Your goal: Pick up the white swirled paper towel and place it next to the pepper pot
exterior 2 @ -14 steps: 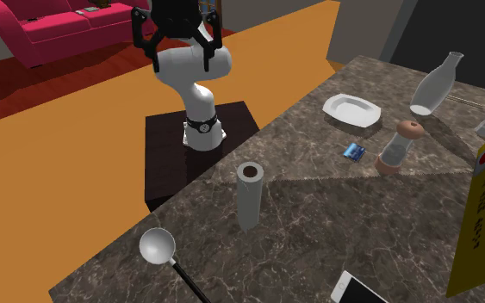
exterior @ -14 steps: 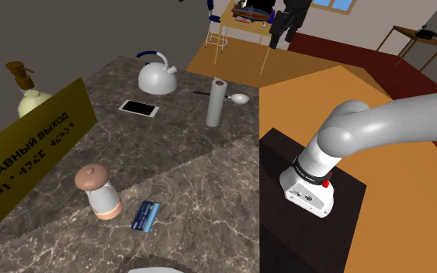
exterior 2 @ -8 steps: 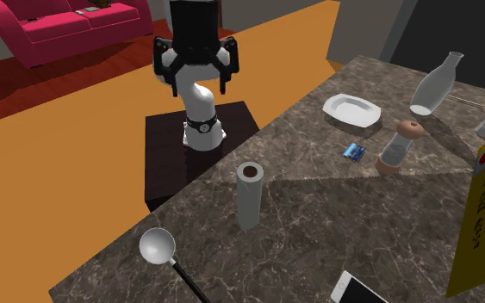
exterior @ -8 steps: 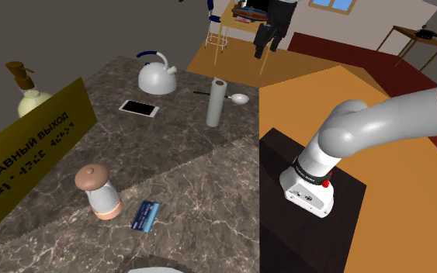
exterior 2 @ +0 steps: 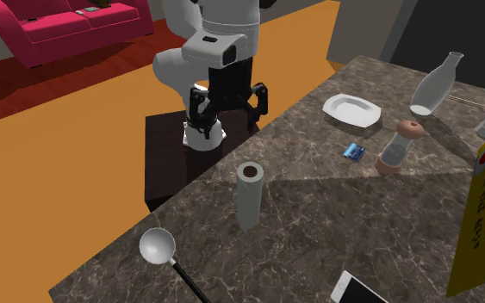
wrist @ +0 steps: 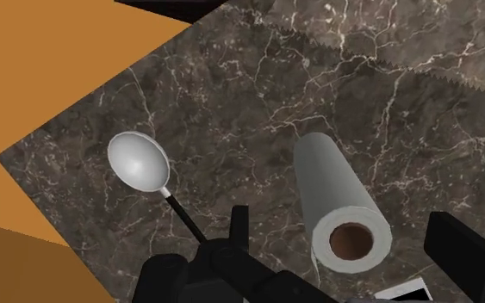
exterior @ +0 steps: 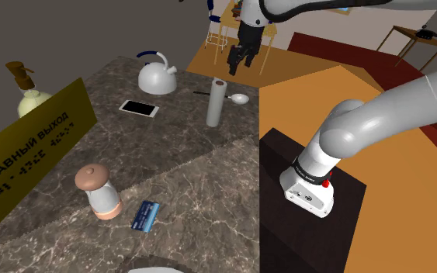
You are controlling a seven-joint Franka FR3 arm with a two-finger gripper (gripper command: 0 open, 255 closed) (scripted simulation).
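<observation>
1 ppr towel (exterior: 215, 102), 1 pepper pot (exterior: 98, 191), 1 kettle (exterior: 157, 75)

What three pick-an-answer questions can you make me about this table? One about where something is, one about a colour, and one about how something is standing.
1. Where is the spoon?
A. beside the paper towel
B. on top of it
C. inside it

2. What colour is the little card?
A. red
B. green
C. blue

3. How is the paper towel?
A. lying flat
B. standing upright
C. lifted in the air

Answers:
1 A: the spoon lies on the counter next to the paper towel.
2 C: the card near the pepper pot is blue.
3 B: the paper towel stands on end on the counter, its hollow core facing up.
</observation>
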